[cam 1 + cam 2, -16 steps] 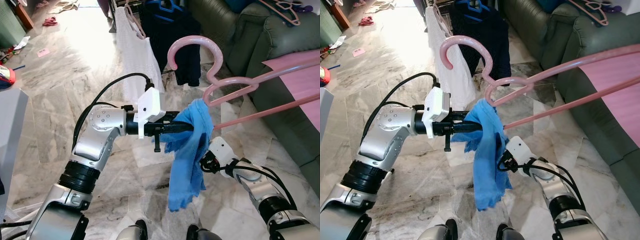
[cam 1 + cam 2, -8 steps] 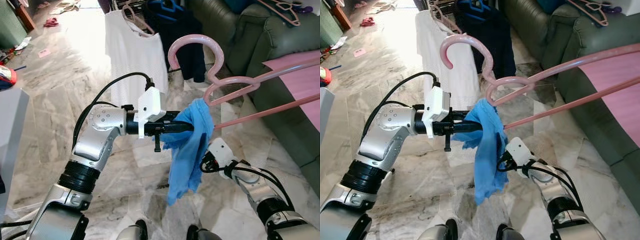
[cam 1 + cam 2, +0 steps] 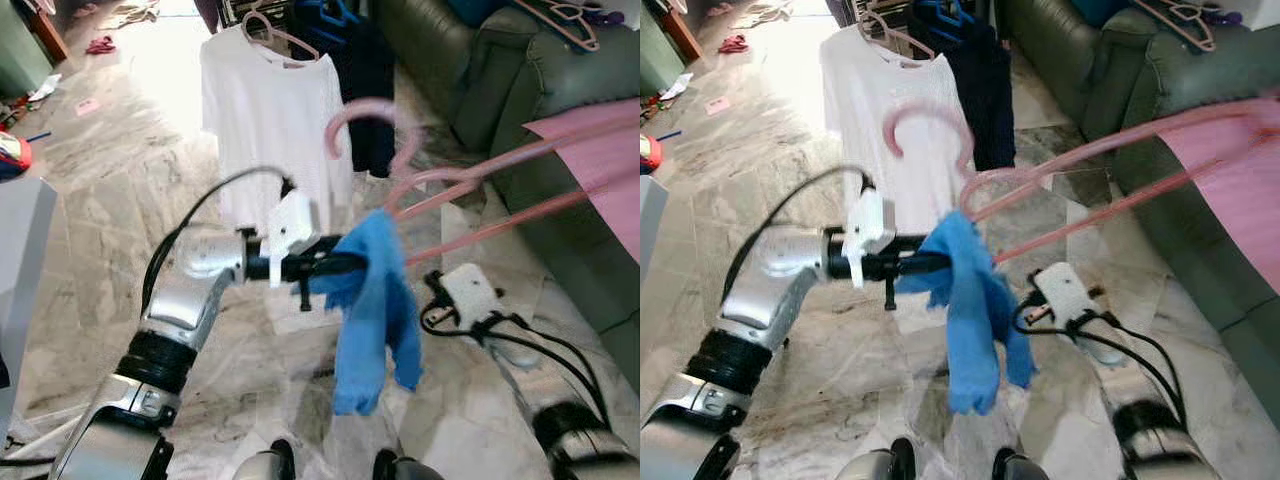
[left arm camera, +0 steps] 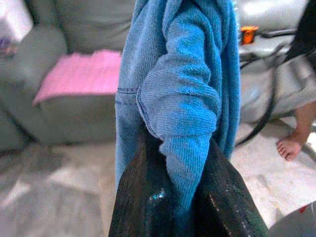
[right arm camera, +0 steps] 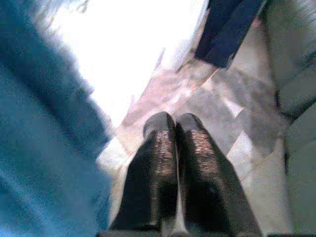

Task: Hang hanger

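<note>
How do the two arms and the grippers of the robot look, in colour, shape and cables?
Both arms are silver metal with black ring joints. A white box sits at each wrist, and black cables loop along both arms. The left gripper and the right gripper each have two long black fingers with a slightly shiny, textured surface.

A bright blue cloth [image 3: 375, 300] with a fine ribbed weave hangs at the centre, from the left gripper, with a pale pink hanger [image 3: 470, 195] toward two o'clock. At twelve o'clock hang a white shirt [image 3: 270, 110] and a dark navy garment [image 3: 365, 85]. The sofa [image 3: 480, 70] at one o'clock is dark green, with a pink sheet [image 3: 600, 150] at three o'clock. The floor [image 3: 100, 200] is grey-and-cream veined marble. The arms are silver, the left gripper [image 4: 180, 197] and right gripper [image 5: 175, 163] glossy black.
</note>
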### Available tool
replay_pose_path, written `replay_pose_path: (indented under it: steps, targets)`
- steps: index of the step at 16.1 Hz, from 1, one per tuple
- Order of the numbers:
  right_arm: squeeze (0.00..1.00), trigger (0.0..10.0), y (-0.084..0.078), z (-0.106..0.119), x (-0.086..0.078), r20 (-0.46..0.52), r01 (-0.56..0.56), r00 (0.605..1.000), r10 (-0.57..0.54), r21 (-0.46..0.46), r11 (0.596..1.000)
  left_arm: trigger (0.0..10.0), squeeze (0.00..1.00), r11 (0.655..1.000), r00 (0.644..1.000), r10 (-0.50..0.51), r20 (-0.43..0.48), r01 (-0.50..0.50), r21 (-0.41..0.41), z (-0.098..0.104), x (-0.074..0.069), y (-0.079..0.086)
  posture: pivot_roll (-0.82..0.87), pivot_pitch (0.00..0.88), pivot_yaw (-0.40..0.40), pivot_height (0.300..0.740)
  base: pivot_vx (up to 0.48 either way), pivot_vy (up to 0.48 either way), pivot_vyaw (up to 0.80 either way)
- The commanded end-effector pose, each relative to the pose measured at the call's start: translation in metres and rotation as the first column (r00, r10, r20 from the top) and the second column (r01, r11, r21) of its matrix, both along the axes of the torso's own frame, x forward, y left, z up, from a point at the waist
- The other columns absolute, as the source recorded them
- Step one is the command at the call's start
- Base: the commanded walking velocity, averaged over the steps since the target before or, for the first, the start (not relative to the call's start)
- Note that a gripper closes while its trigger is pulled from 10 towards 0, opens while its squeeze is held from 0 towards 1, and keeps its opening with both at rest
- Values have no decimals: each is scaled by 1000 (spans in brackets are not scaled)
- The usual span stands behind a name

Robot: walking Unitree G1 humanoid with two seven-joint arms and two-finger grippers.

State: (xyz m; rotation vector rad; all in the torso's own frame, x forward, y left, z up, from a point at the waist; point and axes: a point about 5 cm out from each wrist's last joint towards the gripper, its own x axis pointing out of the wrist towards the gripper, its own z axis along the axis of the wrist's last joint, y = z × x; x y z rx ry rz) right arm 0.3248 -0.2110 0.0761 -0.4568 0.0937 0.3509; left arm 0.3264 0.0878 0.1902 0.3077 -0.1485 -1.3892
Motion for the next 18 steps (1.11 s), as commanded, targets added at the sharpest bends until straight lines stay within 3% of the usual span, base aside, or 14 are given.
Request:
replay_pose_path:
  steps: [1,3,6,7,8,9,10,11,13,14,15,18]
  targets:
    - [0,0,-4,4,-2,32,12,999,-13,9,1000,0,0,1000,999,24,24,-24,-12,3,2,6,46,228,78,740,0,0,0]
    - [0,0,-18,10,-7,69,57,996,-58,14,998,0,0,998,998,55,27,-54,-37,6,7,8,31,227,76,740,0,0,0]
    - [0,0,-22,11,-10,60,58,996,-59,13,998,0,0,998,997,55,48,-54,-24,5,11,6,25,225,80,740,0,0,0]
    - [0,1137,-14,6,-16,7,-26,1000,26,25,999,0,0,999,998,42,40,-41,-22,4,11,5,29,224,82,740,0,0,0]
    - [0,8275,-9,1,-22,-38,-101,994,101,24,995,0,0,1000,999,20,29,-20,-1,2,11,5,32,225,83,740,0,0,0]
    - [0,10000,-6,-5,-27,-89,-152,984,152,6,988,0,0,999,1000,18,23,-19,31,-4,12,8,32,226,86,740,0,0,0]
    - [0,10000,-6,-10,-30,-115,-177,978,173,-20,984,1294,0,998,1000,31,6,-31,53,-10,14,10,36,230,87,740,0,0,0]
    - [0,10000,-5,-11,-31,-125,-184,976,178,-34,982,3569,0,997,999,46,-12,-45,70,-16,16,13,35,231,86,740,0,0,0]
    - [0,10000,-2,-11,-32,-139,-192,972,188,-18,981,3059,0,978,994,87,-60,-74,193,-46,16,24,29,234,85,740,0,0,0]
    - [0,10000,1,-14,-35,-170,-218,962,212,-16,976,2235,0,961,994,101,-50,-85,262,-56,15,29,24,235,84,740,0,0,0]
    - [0,10000,3,-19,-38,-203,-244,951,233,-32,969,1686,0,956,995,89,-37,-74,284,-55,16,30,21,238,84,740,0,0,0]
    - [0,10000,12,-35,-48,-311,-338,896,317,-13,941,1882,0,965,1000,19,25,-25,260,-31,22,23,31,237,86,740,0,0,0]
